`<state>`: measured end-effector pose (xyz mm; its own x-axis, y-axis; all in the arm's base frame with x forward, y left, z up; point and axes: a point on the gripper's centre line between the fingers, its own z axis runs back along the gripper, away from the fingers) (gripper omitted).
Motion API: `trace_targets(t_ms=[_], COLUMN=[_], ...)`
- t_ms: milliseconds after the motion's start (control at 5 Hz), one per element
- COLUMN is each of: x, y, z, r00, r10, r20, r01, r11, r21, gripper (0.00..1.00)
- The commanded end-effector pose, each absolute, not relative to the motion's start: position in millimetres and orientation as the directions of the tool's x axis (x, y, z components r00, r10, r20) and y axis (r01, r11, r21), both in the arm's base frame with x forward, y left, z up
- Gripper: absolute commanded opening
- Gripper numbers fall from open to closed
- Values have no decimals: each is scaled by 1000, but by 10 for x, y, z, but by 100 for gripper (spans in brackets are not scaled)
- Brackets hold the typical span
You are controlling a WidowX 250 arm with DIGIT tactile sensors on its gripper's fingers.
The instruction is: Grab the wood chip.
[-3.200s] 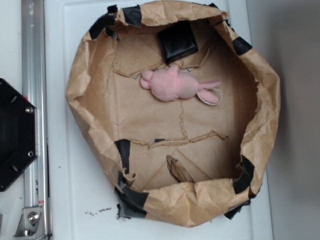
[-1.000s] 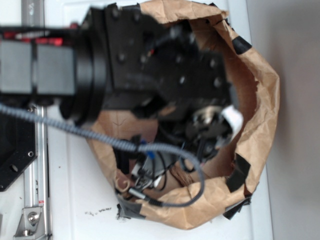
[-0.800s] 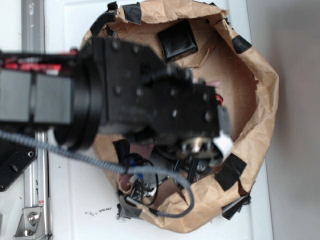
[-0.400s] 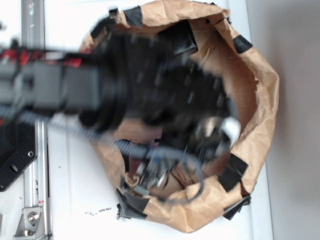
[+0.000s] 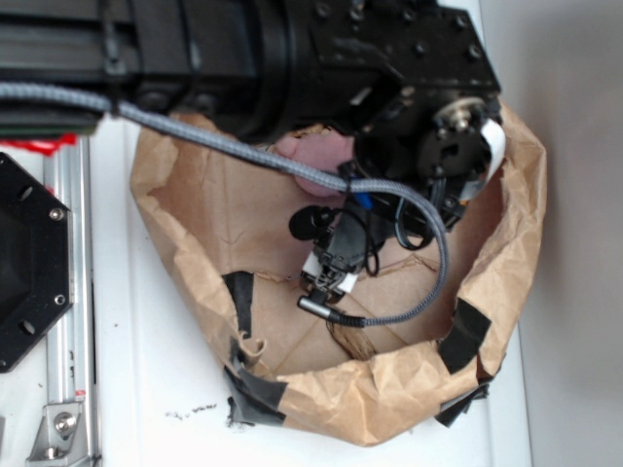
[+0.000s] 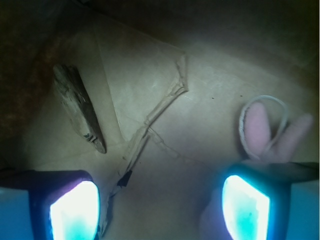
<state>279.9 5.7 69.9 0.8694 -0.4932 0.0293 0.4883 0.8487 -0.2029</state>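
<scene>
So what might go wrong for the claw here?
1. The claw is open over bare paper, with the wood chip off to one side near the bag's wall; closing now would likely catch nothing.
2. The pink toy lies right beside one finger, so it could get pinched instead.

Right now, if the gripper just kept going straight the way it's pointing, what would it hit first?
Most likely bare brown paper, along its torn seam. The open gripper points down at that patch, with the wood chip off to one side and the pink toy's ears off to the other. Depth is unclear.
</scene>
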Motion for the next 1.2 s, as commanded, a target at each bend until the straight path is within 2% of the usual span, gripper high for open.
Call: trace_targets(t_ms=[0,200,600,1000], x=[2666,2604,2644,2698], y=[-507,-581,-754,-781], z=[688,736,591,297], r00=[786,766,747,731], r10=[-617,-638,-662,-680], r20=[50,84,63,64], r01=[617,643,664,683], r11=[777,752,737,724], r21=[-124,-148,-127,-98], gripper=[100,100,100,100])
